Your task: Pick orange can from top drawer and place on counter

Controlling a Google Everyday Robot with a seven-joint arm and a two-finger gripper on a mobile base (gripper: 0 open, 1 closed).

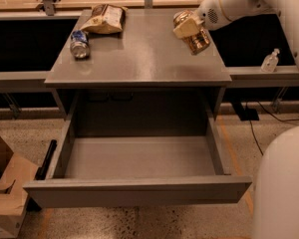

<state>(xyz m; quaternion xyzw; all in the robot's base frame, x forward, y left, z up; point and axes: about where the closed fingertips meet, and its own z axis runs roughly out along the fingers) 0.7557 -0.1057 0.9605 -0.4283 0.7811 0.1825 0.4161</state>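
Note:
The orange can is held tilted in my gripper over the right rear part of the counter. The gripper is shut on the can, with a pale finger across its upper side. The can hangs over the counter surface; I cannot tell if its lower end touches. The top drawer is pulled fully open below the counter, and its flat bottom holds nothing. My white arm reaches in from the upper right.
A blue and silver can lies on the counter's left side. A snack bag lies at the back left. A small bottle stands on the right ledge. A cardboard box sits on the floor at left. My white base fills the lower right.

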